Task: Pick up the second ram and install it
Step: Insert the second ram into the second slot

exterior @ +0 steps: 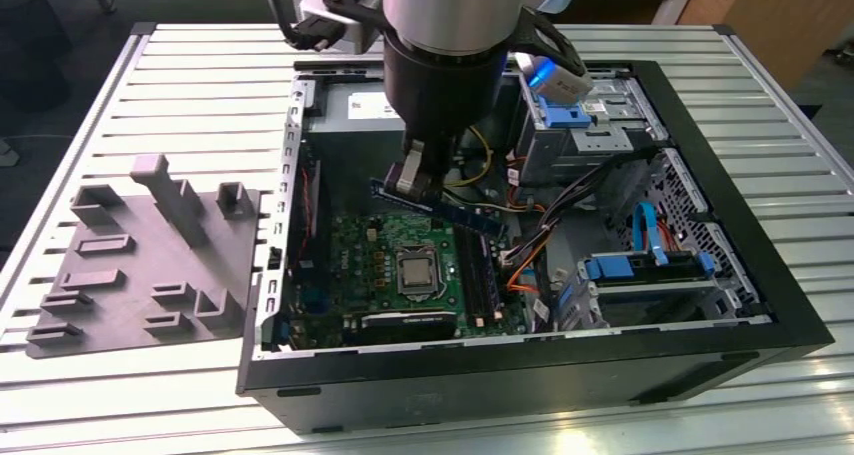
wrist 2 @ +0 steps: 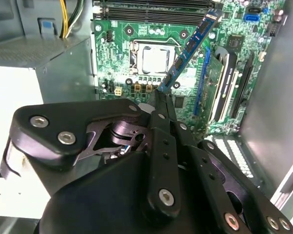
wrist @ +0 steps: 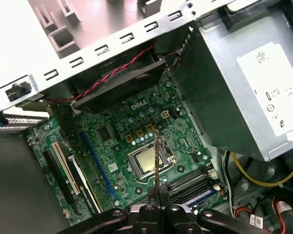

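Exterior view looks down on the whole open computer case [exterior: 534, 367]; both wrist views sit close over the shared motherboard [wrist 2: 118, 58] [wrist: 118, 127].

Thin second ram [wrist: 156, 156] (edge-on) clamped in gripper [wrist: 157, 189], over CPU socket [wrist: 141, 163], motherboard [wrist: 115, 139]

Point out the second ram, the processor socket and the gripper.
second ram [wrist 2: 190, 48], second wrist view, middle of its flat face
processor socket [wrist 2: 155, 59], second wrist view, centre of silver lid
gripper [wrist 2: 161, 94], second wrist view, between its fingertips
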Tool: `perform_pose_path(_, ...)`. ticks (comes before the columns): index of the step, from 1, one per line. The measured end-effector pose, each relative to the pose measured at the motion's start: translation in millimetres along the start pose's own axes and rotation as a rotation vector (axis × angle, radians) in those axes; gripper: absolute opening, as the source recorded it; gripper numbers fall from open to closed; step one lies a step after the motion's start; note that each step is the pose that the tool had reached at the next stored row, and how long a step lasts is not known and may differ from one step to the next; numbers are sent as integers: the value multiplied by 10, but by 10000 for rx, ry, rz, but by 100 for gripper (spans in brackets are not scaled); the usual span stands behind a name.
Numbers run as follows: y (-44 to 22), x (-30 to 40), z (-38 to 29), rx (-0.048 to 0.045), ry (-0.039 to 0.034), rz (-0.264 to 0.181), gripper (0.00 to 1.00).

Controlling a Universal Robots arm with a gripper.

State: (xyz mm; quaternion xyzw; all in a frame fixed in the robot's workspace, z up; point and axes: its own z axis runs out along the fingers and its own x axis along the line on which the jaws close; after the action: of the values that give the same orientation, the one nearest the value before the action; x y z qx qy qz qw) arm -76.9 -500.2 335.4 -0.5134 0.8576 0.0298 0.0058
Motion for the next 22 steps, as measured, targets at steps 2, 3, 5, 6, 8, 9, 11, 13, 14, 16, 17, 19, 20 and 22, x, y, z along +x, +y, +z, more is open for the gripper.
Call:
perform_pose_path(2,0,0,0,10,-11,242,11)
perform_pose_path(3,0,0,0,15,-16,363,11)
perform_pose_path(5,0,0,0,25,-27,615,11)
perform_pose_path(6,0,0,1,30,-33,734,11)
perform_pose_path(8,0,0,1,39,-43,962,11)
perform_pose_path(9,0,0,1,43,-47,1058,11)
perform_pose_path(11,0,0,1,48,-54,1193,11)
perform_pose_path(13,0,0,1,52,-58,1287,11)
perform_pose_path(14,0,0,1,54,-60,1341,11)
perform_pose_path(16,0,0,1,58,-66,1442,11)
perform_pose_path(17,0,0,1,61,-68,1496,11)
perform_pose_path(19,0,0,1,65,-73,1610,11)
perform_pose_path(20,0,0,1,68,-76,1682,11)
perform_pose_path(22,0,0,1,74,-83,1839,11)
